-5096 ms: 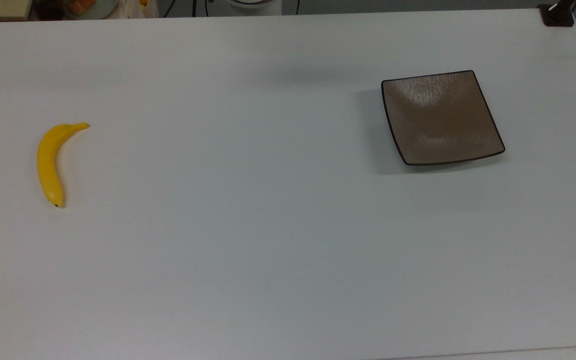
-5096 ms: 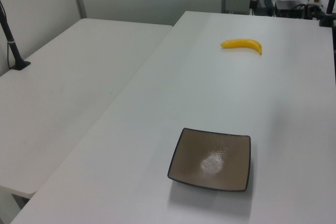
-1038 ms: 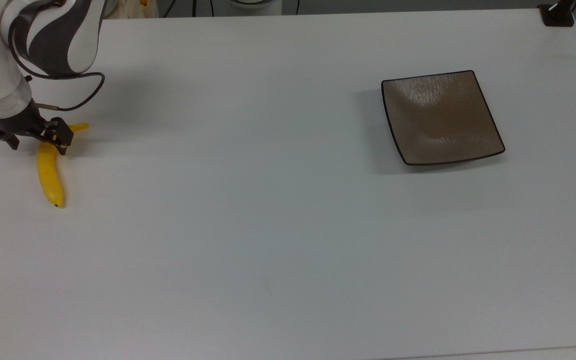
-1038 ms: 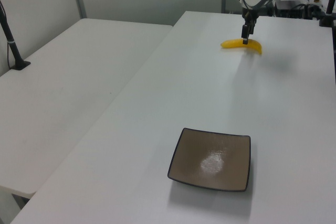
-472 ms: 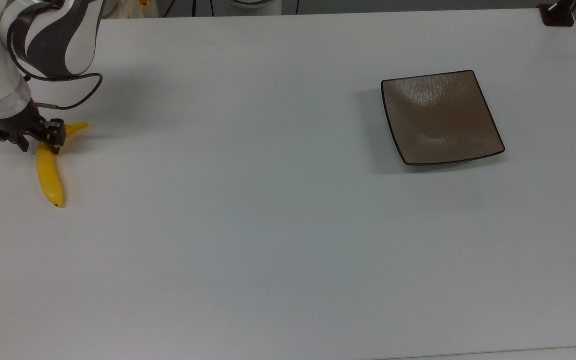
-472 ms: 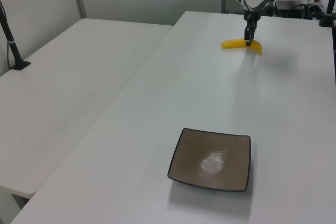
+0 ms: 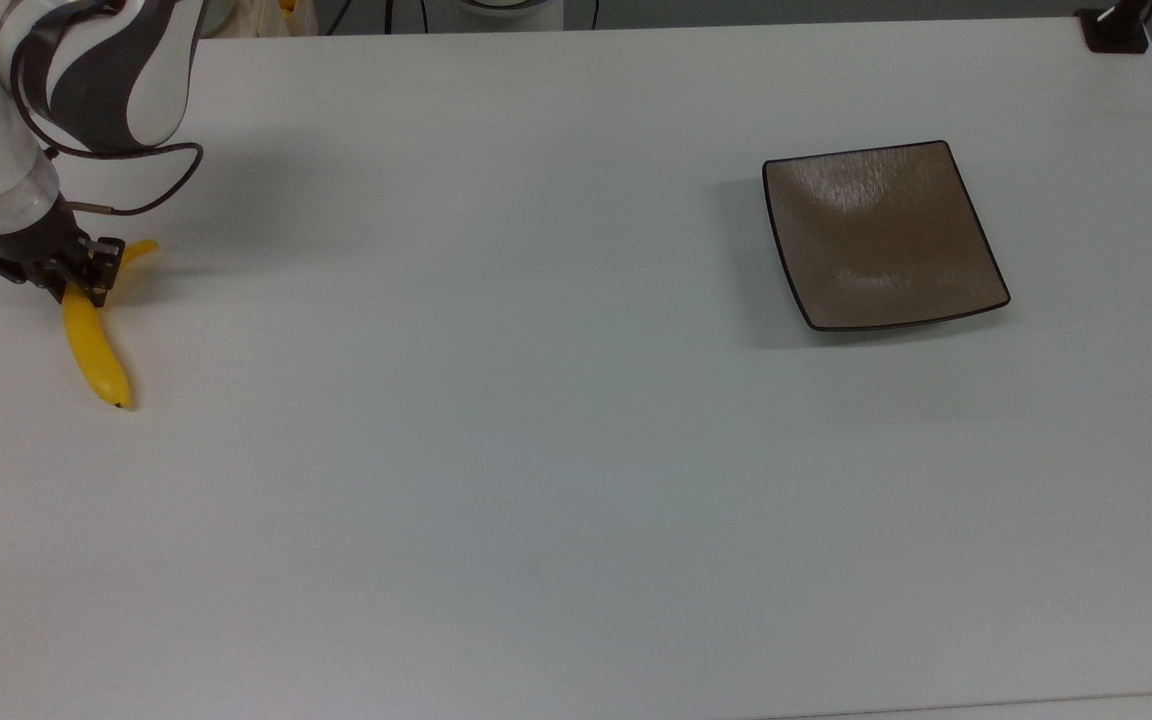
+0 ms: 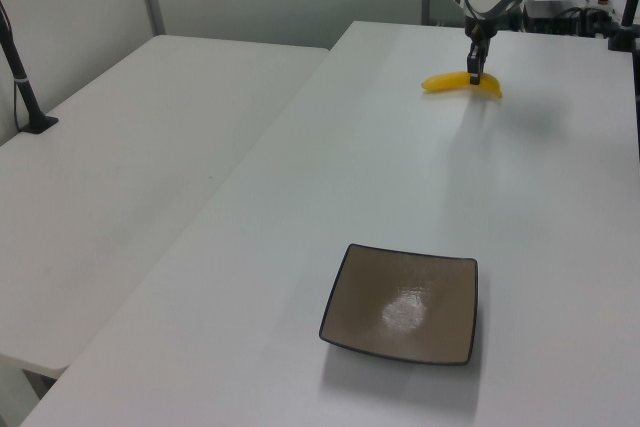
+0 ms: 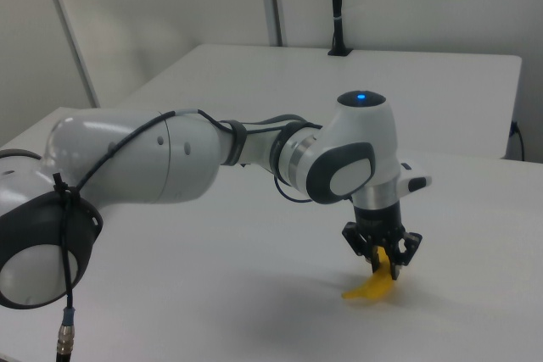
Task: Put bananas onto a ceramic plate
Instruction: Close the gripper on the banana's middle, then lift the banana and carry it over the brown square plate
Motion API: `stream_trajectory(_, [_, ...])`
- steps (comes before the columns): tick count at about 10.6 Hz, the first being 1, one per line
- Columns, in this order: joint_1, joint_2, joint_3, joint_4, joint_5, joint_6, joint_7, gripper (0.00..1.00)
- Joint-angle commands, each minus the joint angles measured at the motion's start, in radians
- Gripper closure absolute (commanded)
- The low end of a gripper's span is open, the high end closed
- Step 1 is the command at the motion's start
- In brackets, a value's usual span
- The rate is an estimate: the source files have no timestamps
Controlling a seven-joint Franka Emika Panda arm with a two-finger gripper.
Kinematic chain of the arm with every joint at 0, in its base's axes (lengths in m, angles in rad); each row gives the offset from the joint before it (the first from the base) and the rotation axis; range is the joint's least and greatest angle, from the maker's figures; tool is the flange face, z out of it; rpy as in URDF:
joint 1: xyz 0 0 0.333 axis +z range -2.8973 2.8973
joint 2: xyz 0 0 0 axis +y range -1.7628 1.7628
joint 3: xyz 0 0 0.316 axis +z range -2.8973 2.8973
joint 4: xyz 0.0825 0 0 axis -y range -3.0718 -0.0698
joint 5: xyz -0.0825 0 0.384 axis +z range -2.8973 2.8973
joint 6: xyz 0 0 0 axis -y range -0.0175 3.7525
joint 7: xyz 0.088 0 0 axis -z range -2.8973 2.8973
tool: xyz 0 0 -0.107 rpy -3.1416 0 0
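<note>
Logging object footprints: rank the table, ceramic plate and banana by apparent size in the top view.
1. table, spanning nearly the whole view.
2. ceramic plate.
3. banana, partly covered by the gripper, yet clearly smaller than the plate.

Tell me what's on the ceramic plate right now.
Nothing visible: the ceramic plate shows only its bare glossy brown surface. The banana lies far off on the table, under the gripper.
</note>
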Motion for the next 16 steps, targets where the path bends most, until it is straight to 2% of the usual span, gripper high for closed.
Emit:
stream_trajectory(1, [0.025, -0.121, 0.007, -0.033, 0.006, -0.135, -0.009, 1.0])
stream_trajectory(4, [0.1, -0.25, 0.007, -0.045, 0.025, -0.3, 0.012, 1.0])
stream_trajectory(7, [0.179, -0.417, 0.007, -0.048, 0.14, -0.515, 0.023, 1.0])
stream_trajectory(9, [0.265, -0.52, 0.013, -0.077, 0.193, -0.635, 0.07, 1.0])
stream_trajectory(11, [0.383, -0.574, 0.016, -0.1, 0.22, -0.683, 0.226, 1.0])
stream_trajectory(12, [0.454, -0.576, 0.019, -0.099, 0.24, -0.698, 0.356, 1.0])
stream_trajectory(13, [0.55, -0.571, 0.019, -0.1, 0.245, -0.697, 0.543, 1.0])
stream_trajectory(14, [0.615, -0.567, 0.019, -0.122, 0.25, -0.686, 0.653, 1.0])
stream_trajectory(16, [0.707, -0.528, 0.02, -0.136, 0.332, -0.683, 0.802, 1.0])
